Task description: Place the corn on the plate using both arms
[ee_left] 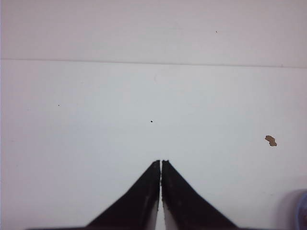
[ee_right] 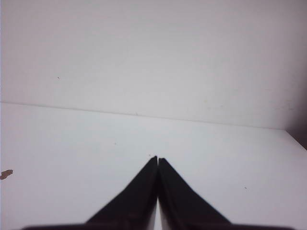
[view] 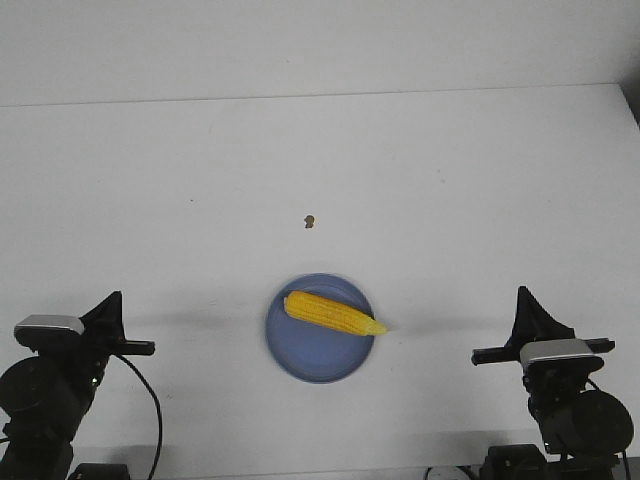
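Corn (view: 333,313): lying on plate (view: 310,365), near tabletop's (view: 420,170) front edge.
Left hand (ee_left: 161,163): clenched, empty.
Right hand (ee_right: 158,160): clenched, empty.

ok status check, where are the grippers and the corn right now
Left gripper shut, empty. Right gripper shut, empty. Corn lying across the plate, pointed end over the rim. Nothing in the way.

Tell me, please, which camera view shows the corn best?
The front view shows it best: the whole corn lies across the plate, its pointed end over the rim. The left wrist view catches only a blue sliver of the plate at its edge, with no corn; the right wrist view shows neither.
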{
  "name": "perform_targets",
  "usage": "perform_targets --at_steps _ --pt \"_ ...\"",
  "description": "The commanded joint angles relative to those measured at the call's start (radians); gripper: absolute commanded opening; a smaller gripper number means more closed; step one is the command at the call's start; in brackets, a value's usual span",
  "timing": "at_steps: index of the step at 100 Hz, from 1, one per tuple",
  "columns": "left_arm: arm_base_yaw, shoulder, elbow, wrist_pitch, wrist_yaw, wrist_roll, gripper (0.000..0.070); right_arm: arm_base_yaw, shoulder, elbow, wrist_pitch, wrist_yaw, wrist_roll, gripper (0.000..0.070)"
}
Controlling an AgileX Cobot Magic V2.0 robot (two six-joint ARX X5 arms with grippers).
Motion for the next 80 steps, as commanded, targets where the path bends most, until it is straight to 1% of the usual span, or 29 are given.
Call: perform_targets --at_steps 1,9,17,28,34,56,67,80 --pt "0.0 0.0 0.003 0.039 0.0 0.009 0.0012 0.001 0.002 0.005 0.01 0.004 0.006 0.0" --pt "0.0 -0.003 0.001 0.076 -0.018 0.009 0.0012 0.001 0.002 0.005 0.01 0.003 0.006 0.0" --pt "0.0 -0.024 -0.023 0.138 -0.017 0.009 0.0012 0.001 0.002 0.005 0.01 0.003 0.006 0.0" --pt "0.0 -0.095 -0.098 0.239 -0.01 -0.001 0.0012 0.001 0.002 0.005 0.01 0.004 0.006 0.0" --pt "0.0 -0.139 -0.15 0.273 -0.011 -0.003 0.0012 0.001 0.002 0.005 0.01 0.003 0.006 0.0" --pt "0.0 -0.296 -0.343 0.323 -0.01 -0.01 0.0012 0.001 0.002 0.005 0.01 0.004 0.006 0.0" --pt "0.0 -0.375 -0.419 0.319 -0.008 -0.036 0.0012 0.001 0.002 0.005 0.01 0.004 0.006 0.0" --pt "0.0 -0.449 -0.485 0.327 0.019 -0.037 0.0012 0.001 0.002 0.005 0.01 0.003 0.006 0.0"
